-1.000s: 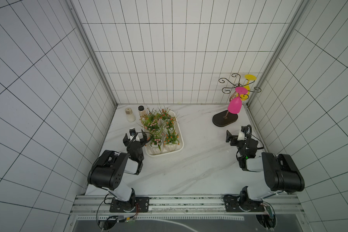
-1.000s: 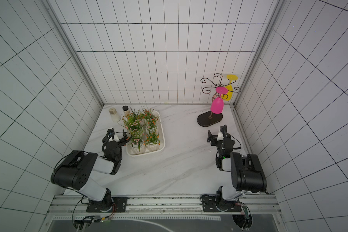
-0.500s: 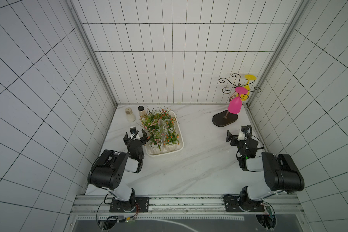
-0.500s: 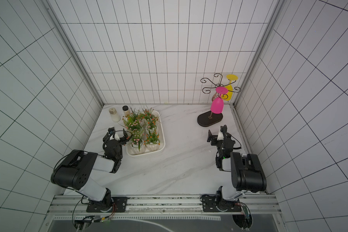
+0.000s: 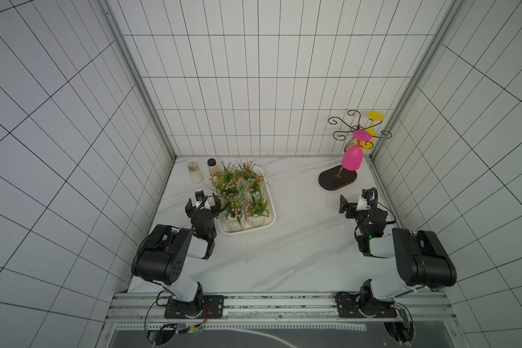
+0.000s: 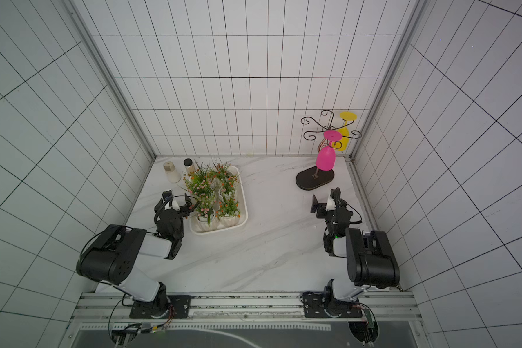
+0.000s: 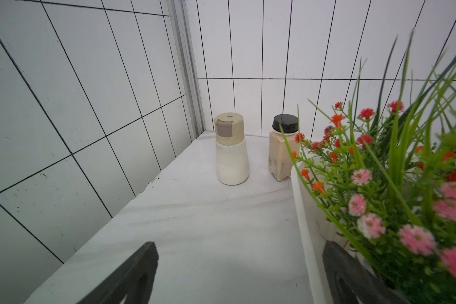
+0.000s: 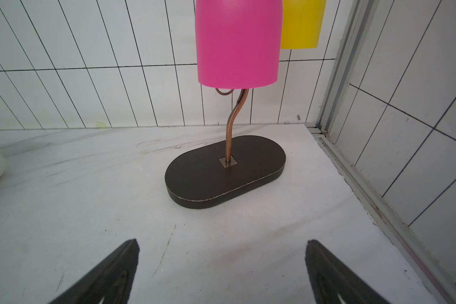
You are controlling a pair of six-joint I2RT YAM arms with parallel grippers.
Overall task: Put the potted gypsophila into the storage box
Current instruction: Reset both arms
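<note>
Detected no real movement since the earlier frames, neither in the arms nor among the plants. Found the left claw (image 5: 202, 206) empty and spread wide, low over the desk (image 5: 284, 256), just beside the left rim of the storage box (image 5: 247, 232). In the left wrist view, saw one finger overlapping that rim, close against the pink-flowered stems. Found the right claw (image 8: 221, 240) equally wide and empty, well apart from the box. Saw it facing the dark oval base of the goblet rack (image 8: 208, 179), with a pink goblet (image 8: 237, 42) and a yellow goblet (image 8: 300, 23) hanging above.

Located the potted gypsophila (image 5: 234, 211) already inside the box in both top views: white pots packed close, pink blooms mostly toward the left arm, orange on the other side. Could not count the pots surely under the foliage. Saw none standing on the bare desk.

Judged the placing step done, or as good as done, with only the left arm's retreat left in hand. Reckoned on a clean pull-back from the rim as the next need, without snagging the long green blades.

Noted a white-filled shaker (image 7: 232, 150) with a beige cap and a black-capped spice bottle (image 7: 283, 152) at the far left corner, just beside the box's far end. Read no brand or writing anywhere; made out only a faint, illegible mark on the bottle's side.
</note>
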